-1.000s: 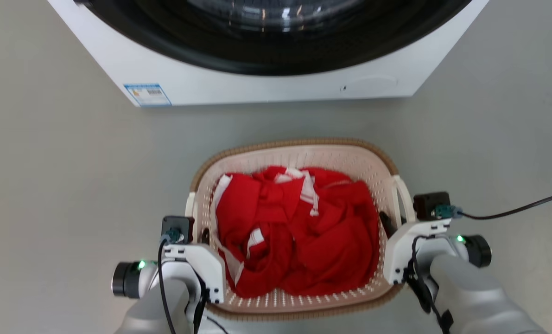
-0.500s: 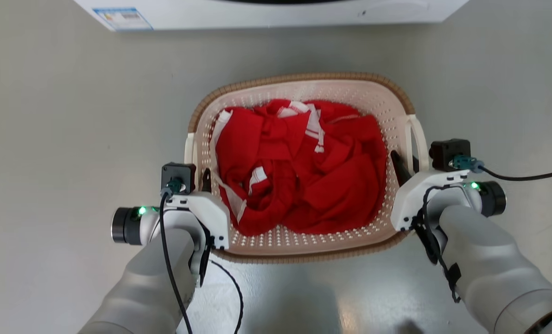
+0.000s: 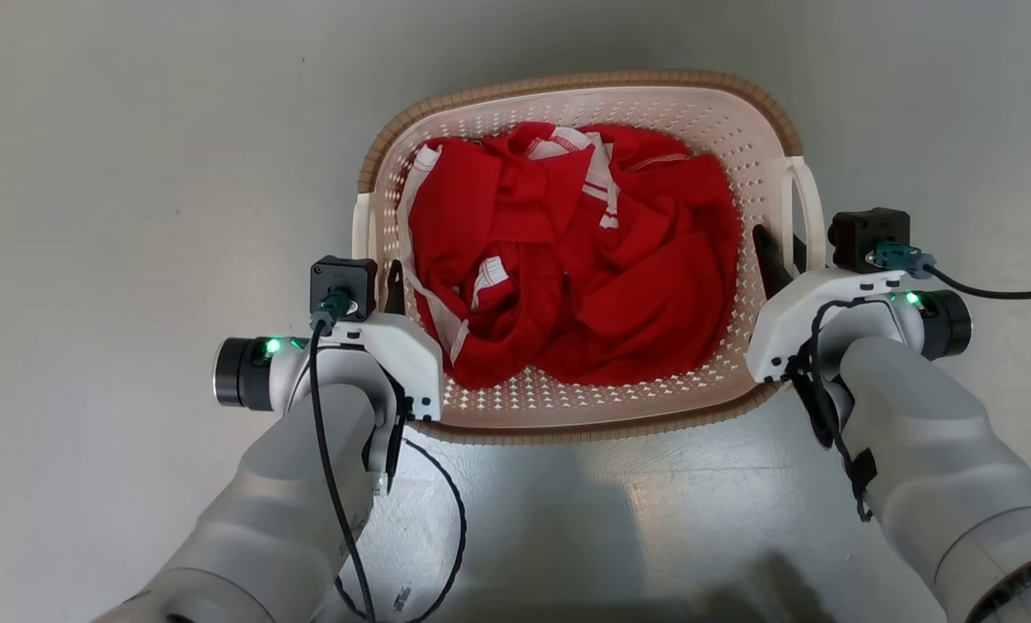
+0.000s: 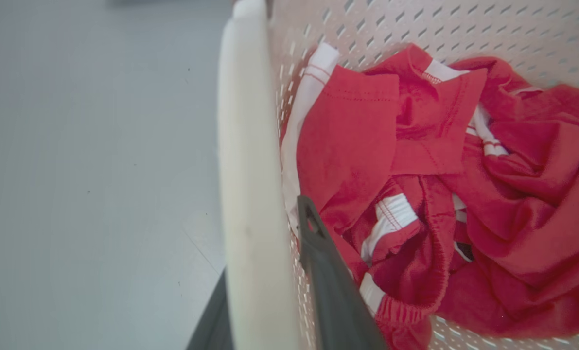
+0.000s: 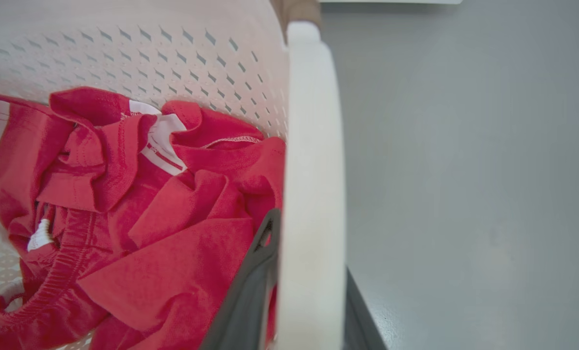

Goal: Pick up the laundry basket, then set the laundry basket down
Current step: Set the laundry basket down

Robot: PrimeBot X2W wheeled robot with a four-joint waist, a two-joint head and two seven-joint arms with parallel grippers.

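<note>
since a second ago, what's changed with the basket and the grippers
The head camera moved: the washer slid off that view's top, and the laundry basket shows higher and slightly larger, though both grippers went down. Nothing was let go. The left gripper and right gripper stay shut on its white side handles; the red clothes lie as before.

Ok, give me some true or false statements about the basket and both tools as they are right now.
1. The left tool clamps the laundry basket by its left handle. True.
2. The basket is empty. False: red clothing with white trim lies in it.
3. The right tool hovers clear of the basket. False: its fingers straddle the right handle.
4. The basket's rim is brown. True.
</note>
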